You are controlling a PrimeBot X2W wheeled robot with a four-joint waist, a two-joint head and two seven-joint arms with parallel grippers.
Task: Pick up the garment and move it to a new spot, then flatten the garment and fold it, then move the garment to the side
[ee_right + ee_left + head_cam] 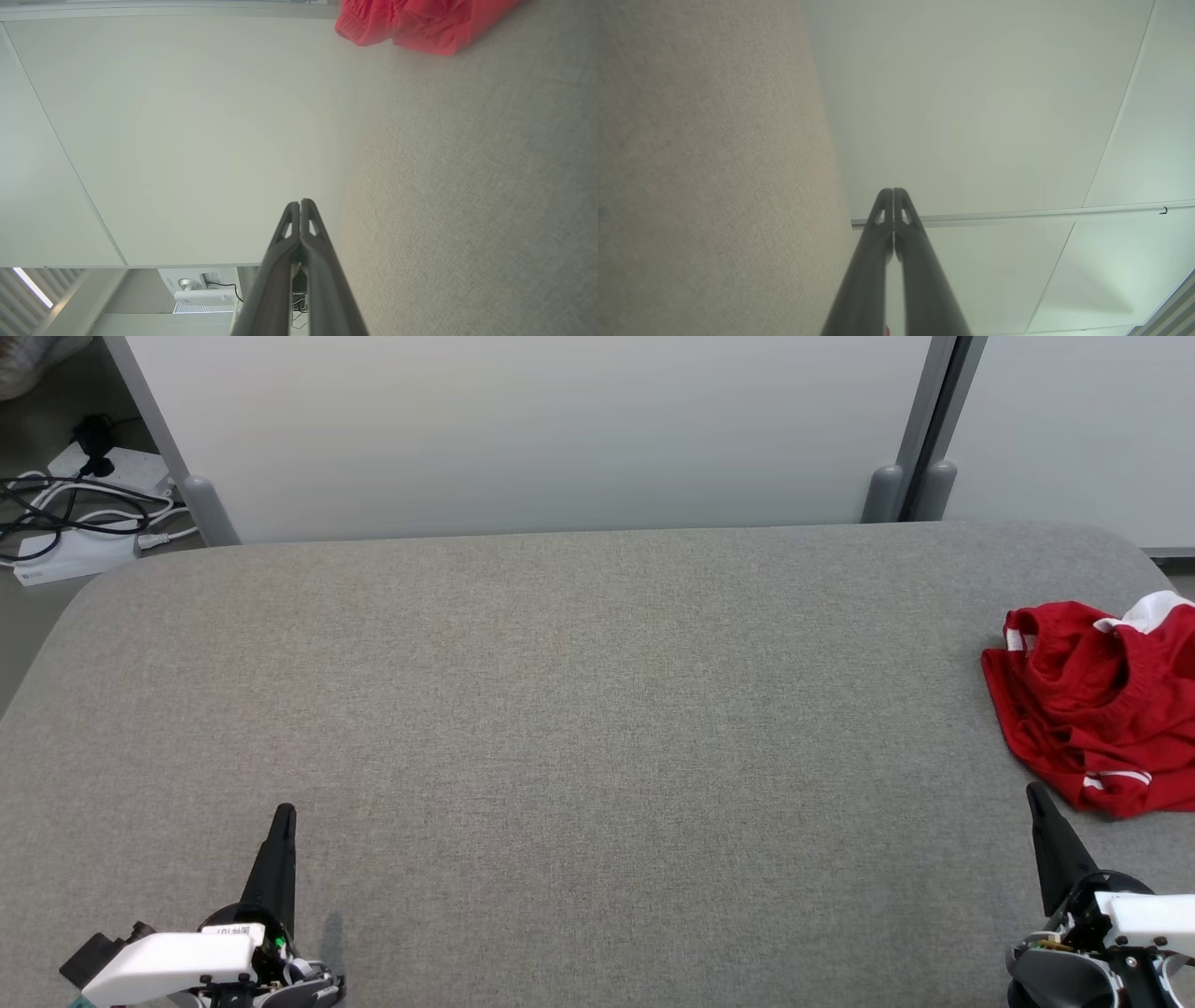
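The crumpled red garment (1092, 709) lies just ahead of my right hand (1036, 795), closed and empty like my distant left hand (284, 814).

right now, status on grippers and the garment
Left gripper, right gripper: jaws shut, empty. Red garment crumpled, far right of table, untouched. Nothing in the way.

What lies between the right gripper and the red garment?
Nothing: only bare grey tabletop separates the shut right gripper from the garment in the head view, and the right wrist view shows the same.
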